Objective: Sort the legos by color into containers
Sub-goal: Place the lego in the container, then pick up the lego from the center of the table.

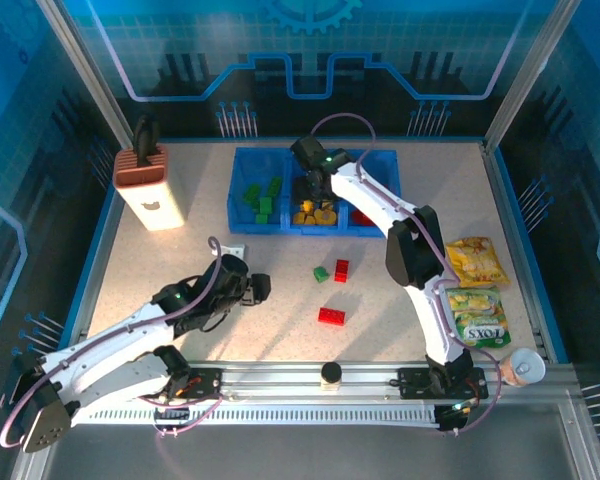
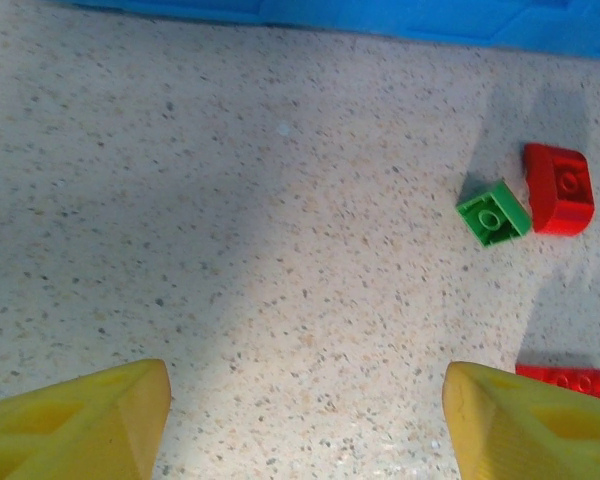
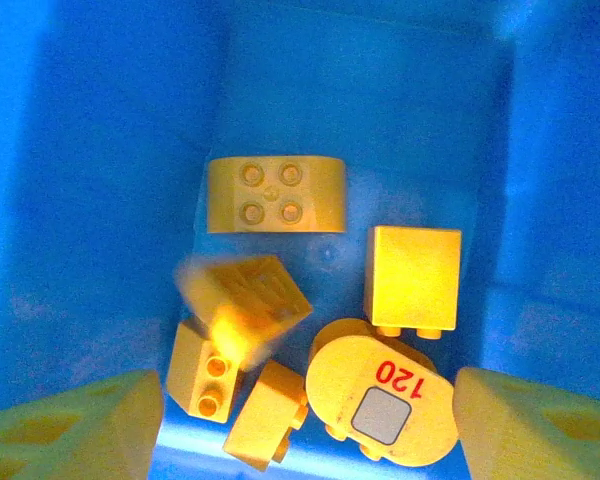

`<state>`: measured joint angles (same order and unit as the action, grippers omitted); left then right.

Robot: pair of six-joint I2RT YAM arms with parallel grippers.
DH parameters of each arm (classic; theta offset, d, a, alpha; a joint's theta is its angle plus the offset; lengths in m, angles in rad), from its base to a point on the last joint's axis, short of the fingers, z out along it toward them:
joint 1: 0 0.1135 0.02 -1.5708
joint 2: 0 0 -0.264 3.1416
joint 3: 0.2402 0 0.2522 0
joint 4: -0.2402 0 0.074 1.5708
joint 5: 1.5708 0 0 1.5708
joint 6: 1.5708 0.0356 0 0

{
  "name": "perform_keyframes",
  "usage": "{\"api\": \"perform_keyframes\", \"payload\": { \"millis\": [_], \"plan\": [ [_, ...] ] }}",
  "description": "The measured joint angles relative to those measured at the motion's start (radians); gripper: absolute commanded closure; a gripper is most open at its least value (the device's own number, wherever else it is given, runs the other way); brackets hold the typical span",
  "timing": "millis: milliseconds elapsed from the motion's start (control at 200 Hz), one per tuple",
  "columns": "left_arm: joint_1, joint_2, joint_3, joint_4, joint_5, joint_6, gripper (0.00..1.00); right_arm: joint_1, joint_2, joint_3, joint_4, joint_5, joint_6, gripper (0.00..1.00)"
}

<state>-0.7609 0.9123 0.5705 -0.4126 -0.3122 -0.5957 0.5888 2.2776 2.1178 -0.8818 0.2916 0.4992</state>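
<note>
The blue tray (image 1: 242, 160) lies at the far side of the table (image 1: 420, 330), its three compartments joined in a row. The left compartment (image 1: 236, 195) holds a loose heap of green legos (image 1: 262, 198). The middle compartment (image 3: 100, 150) holds yellow-orange legos (image 3: 274, 194). In the right wrist view a curved four-stud brick lies studs up toward its far wall and a plain block stands nearer its right wall. A rounded piece printed 120 (image 3: 380, 400) lies at the near side, with a few smaller bricks crowded beside it. One of these, the blurred brick (image 3: 242, 295), is smeared, so I cannot tell how it lies. The right compartment (image 1: 385, 160) shows a patch of red legos (image 1: 362, 215); the arm crossing it hides the rest.

The right gripper (image 3: 305, 400) hangs over the middle compartment, released, fingers spread wide with nothing between them.

In front of the tray, toward the arms, a green brick (image 1: 321, 273) and a red brick (image 1: 341, 269) sit just beside each other on the table. A flat red brick (image 1: 331, 316) lies farther from the tray. The left gripper (image 2: 305, 400) is low over bare table in front of the tray's left end, also released and empty.

Left of the tray stands a knife block (image 1: 150, 185). Right of the tray and nearer the arms lie a yellow snack bag (image 1: 475, 260) and a green snack bag (image 1: 478, 315).
</note>
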Motion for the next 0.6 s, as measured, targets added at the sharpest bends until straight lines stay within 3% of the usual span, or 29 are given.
{"api": "perform_keyframes", "payload": {
  "millis": [260,600],
  "plan": [
    [-0.088,0.167,0.062,0.051,0.012,0.05,0.22,0.037,-0.269,-0.332,0.111,0.013,-0.006,0.21],
    [-0.1,0.43,0.234,0.14,0.114,0.158,0.21,0.039,-0.753,-0.838,0.331,-0.037,0.031,0.21]
  ]
}}
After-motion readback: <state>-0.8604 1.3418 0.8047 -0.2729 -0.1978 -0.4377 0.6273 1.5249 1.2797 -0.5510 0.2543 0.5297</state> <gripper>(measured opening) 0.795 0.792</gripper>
